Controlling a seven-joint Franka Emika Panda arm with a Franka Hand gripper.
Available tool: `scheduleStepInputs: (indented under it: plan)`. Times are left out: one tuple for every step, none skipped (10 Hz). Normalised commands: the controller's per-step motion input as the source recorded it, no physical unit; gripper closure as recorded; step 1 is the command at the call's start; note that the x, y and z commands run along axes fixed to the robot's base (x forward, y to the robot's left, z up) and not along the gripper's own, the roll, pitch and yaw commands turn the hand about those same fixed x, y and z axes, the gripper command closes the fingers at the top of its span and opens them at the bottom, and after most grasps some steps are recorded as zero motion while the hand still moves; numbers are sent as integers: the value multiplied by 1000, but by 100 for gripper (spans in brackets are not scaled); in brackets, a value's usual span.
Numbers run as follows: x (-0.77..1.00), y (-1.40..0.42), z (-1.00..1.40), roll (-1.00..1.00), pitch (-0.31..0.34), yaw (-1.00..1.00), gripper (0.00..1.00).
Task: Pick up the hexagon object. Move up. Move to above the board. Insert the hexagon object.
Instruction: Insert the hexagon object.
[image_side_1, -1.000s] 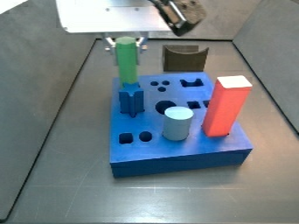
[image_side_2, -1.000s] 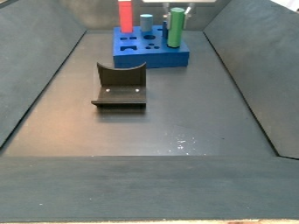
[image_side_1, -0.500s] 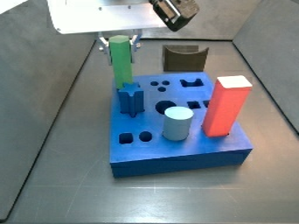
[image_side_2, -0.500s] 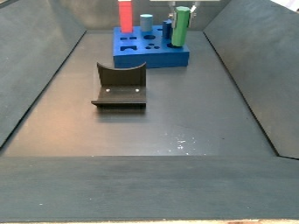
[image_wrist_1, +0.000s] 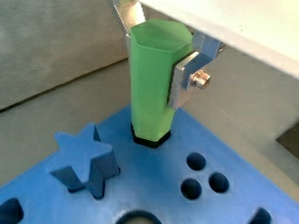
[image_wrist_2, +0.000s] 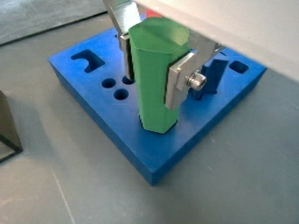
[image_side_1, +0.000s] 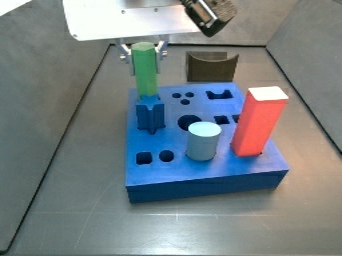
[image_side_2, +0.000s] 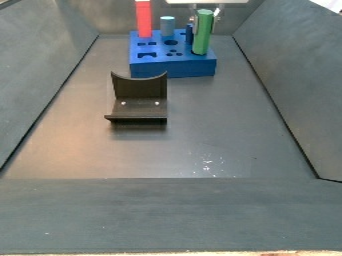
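The hexagon object (image_wrist_1: 152, 83) is a tall green peg, upright, clamped between my gripper's (image_wrist_1: 159, 80) silver fingers (image_wrist_1: 184, 80). Its lower end stands at the mouth of a dark hole near a corner of the blue board (image_wrist_1: 163, 188); how deep it sits I cannot tell. Both wrist views show this grip, with the peg (image_wrist_2: 156, 87) over the board (image_wrist_2: 140, 144). In a side view the gripper (image_side_1: 142, 46) holds the peg (image_side_1: 143, 72) at the board's (image_side_1: 201, 170) far left corner. It also shows in a side view (image_side_2: 202, 32).
On the board stand a red rectangular block (image_side_1: 259, 122), a pale grey-blue cylinder (image_side_1: 203, 141) and a blue star peg (image_side_1: 150, 113). The dark curved fixture (image_side_1: 210, 66) lies behind the board in one side view. The fixture (image_side_2: 136, 98) stands on the floor in front of the board (image_side_2: 171, 62) in the other.
Half a second ago the gripper with the green peg stood slightly to the left in a side view; it has come back to where it was a second ago.
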Motion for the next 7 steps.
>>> scheduleStepInputs:
  plan:
    - [66, -80, -83, 133, 0, 46, 100]
    - [0, -66, -137, 117, -37, 46, 100]
    - [0, -60, -163, 131, -56, 43, 100]
    - [0, -46, -223, 139, -83, 54, 100]
    - [0, -31, -474, 174, -134, 63, 100]
    - [0, -14, -660, 213, -193, 80, 100]
    - [0, -26, -654, 253, -166, 106, 100]
